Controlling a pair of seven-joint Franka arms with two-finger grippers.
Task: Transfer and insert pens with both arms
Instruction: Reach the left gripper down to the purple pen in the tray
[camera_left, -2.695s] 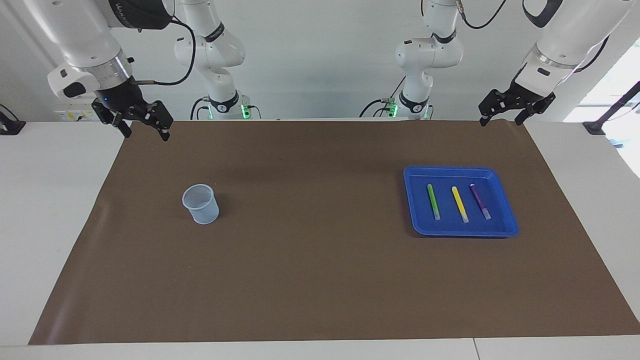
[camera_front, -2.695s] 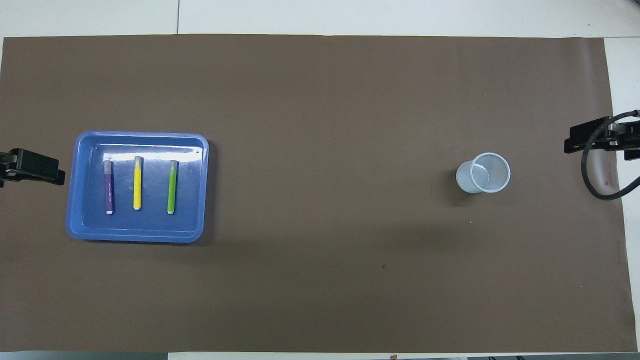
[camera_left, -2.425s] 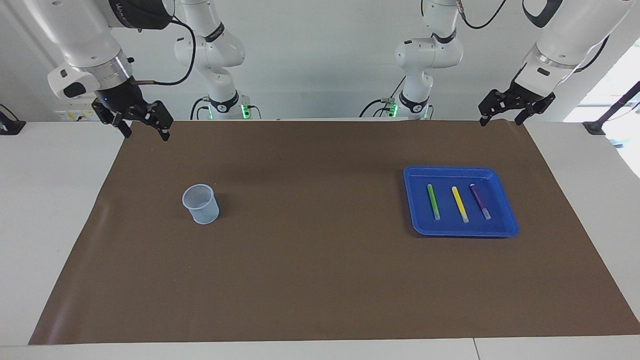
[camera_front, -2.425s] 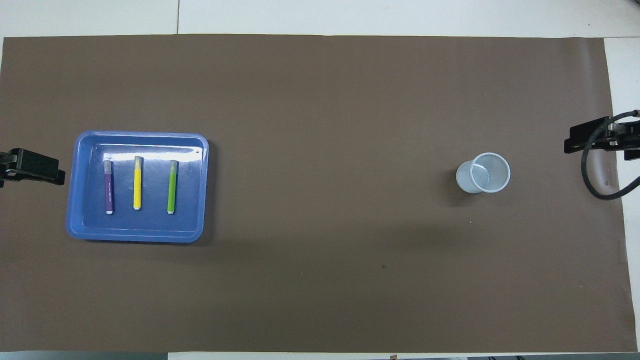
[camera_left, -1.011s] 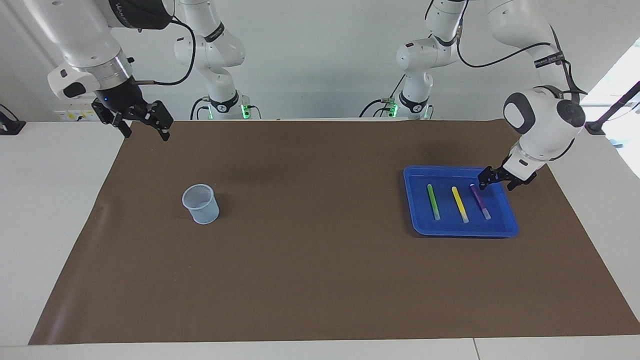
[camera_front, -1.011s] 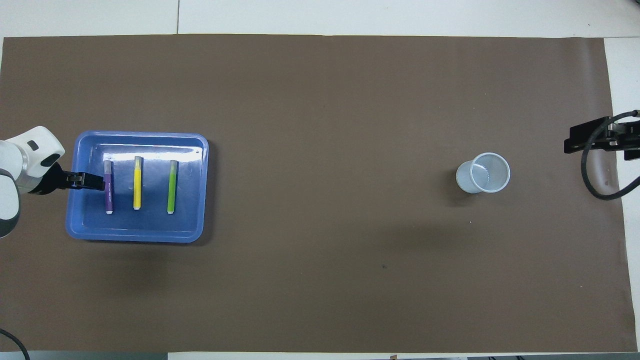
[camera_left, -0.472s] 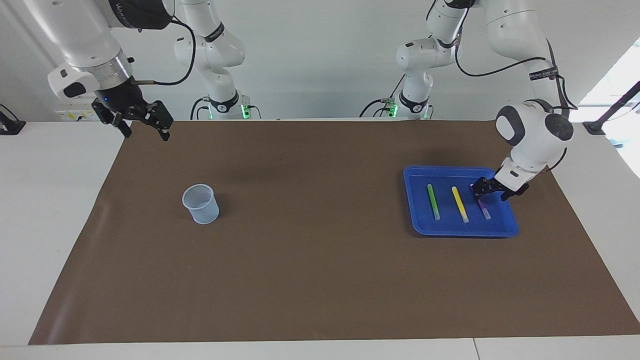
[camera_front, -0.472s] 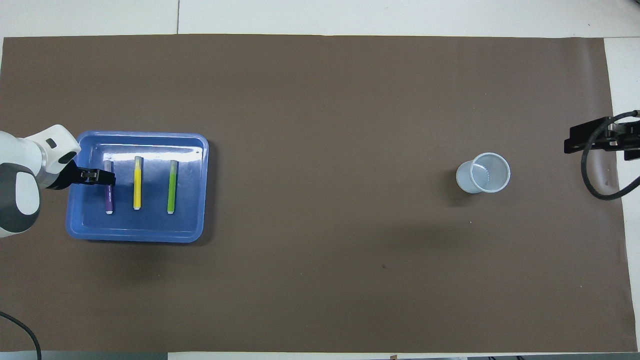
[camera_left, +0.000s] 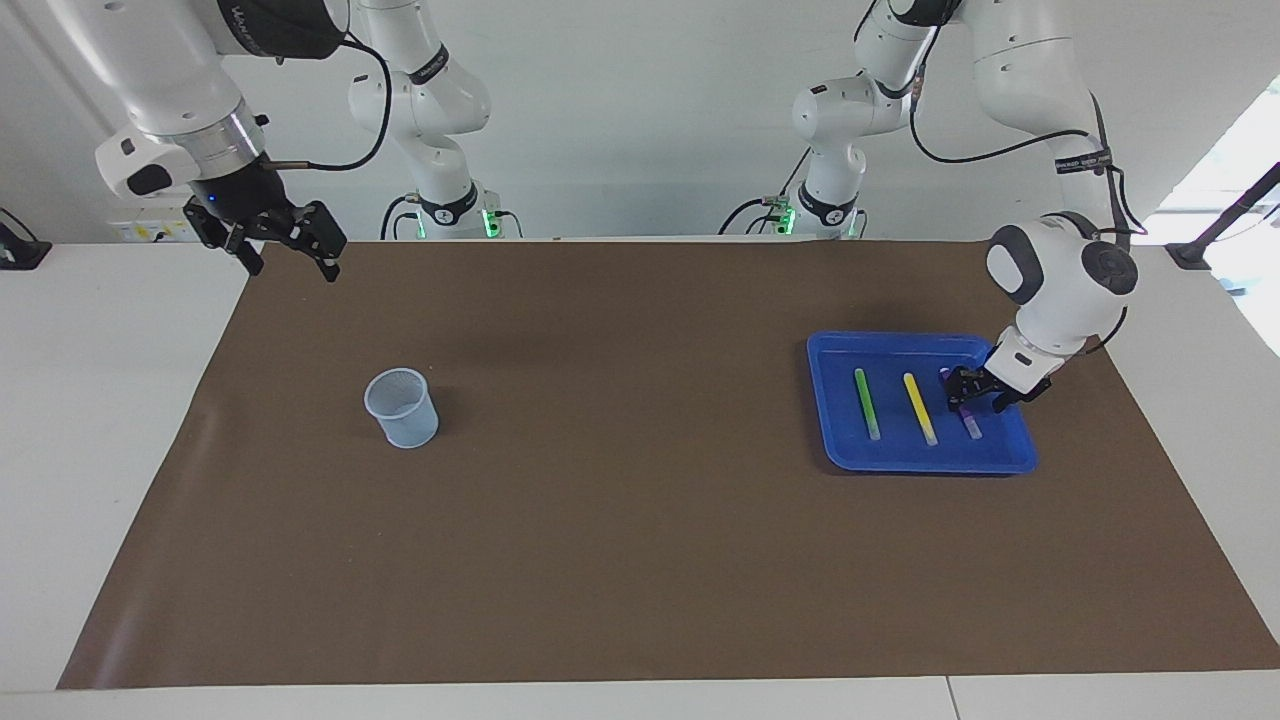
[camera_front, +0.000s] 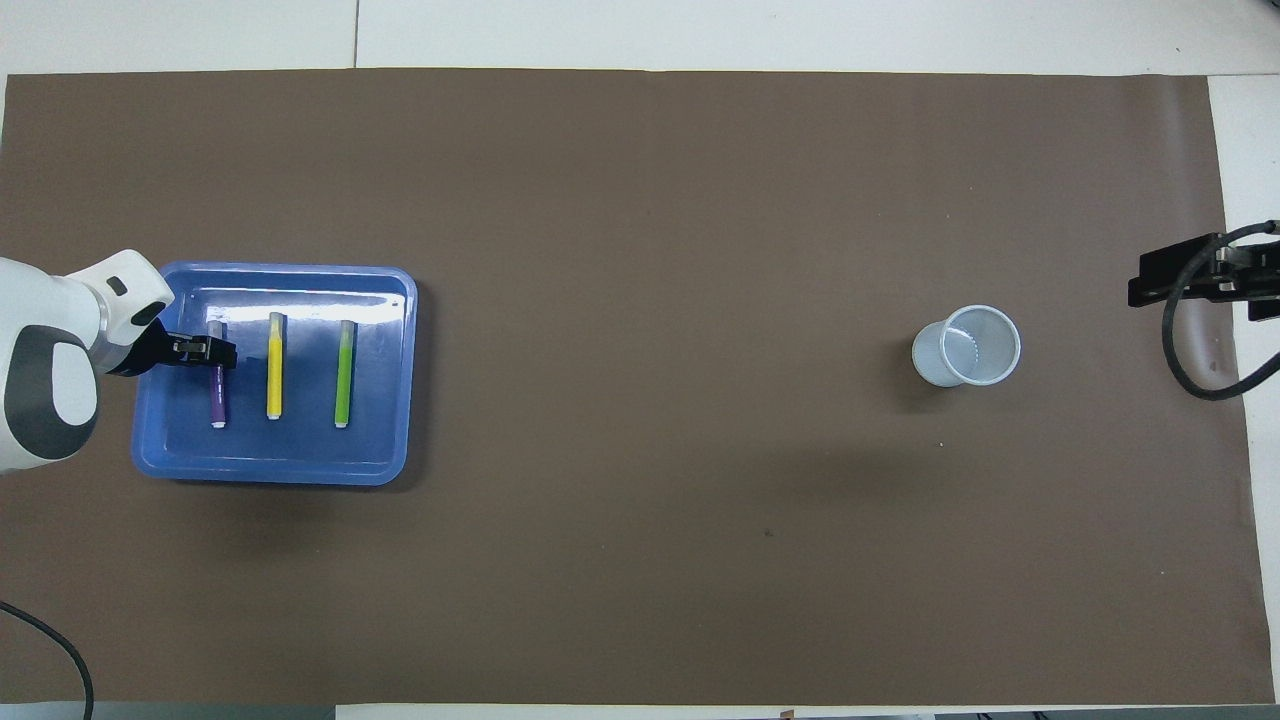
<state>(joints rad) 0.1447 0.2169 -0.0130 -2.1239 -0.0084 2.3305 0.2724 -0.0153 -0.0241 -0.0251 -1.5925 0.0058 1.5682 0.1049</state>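
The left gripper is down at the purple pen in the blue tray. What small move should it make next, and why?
Probably finish closing the left gripper on the purple pen, then lift. It sits low in the blue tray across that pen, which lies flat beside the yellow pen and is not yet raised. The right gripper waits open, away from the cup.

Two bulky white arms, the left arm (camera_left: 1062, 275) with rounded grey joint caps and a black cable, the right arm (camera_left: 175, 95) with a silver wrist ring, black band and looping cable
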